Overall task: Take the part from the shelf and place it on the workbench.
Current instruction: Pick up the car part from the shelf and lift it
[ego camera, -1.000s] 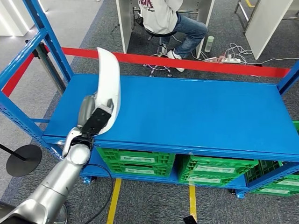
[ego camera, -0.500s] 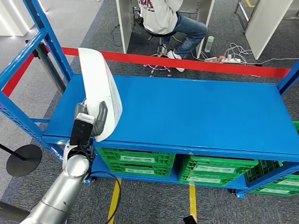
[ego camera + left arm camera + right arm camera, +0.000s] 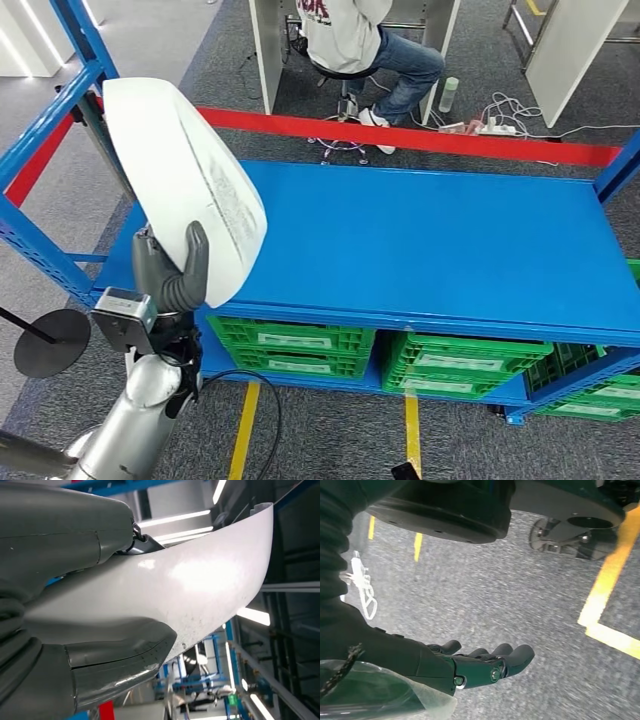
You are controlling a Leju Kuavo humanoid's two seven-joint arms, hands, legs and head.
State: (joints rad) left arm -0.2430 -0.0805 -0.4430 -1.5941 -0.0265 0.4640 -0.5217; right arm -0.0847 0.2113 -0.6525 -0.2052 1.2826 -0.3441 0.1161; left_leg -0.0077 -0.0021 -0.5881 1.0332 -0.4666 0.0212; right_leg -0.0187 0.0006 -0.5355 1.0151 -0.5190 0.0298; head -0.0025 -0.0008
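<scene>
Left hand (image 3: 170, 275) grips our white part (image 3: 181, 175) above the shelf's (image 3: 423, 240) left end; we should carry it steadily.

left arm: silver, comes in from below left, bent upward | left robot hand (image 3: 172, 275): grips the white part (image 3: 181, 180) at its lower edge, thumb over the front face | right robot hand (image 3: 471, 665): hangs above the floor, fingers stretched out, holding nothing
</scene>
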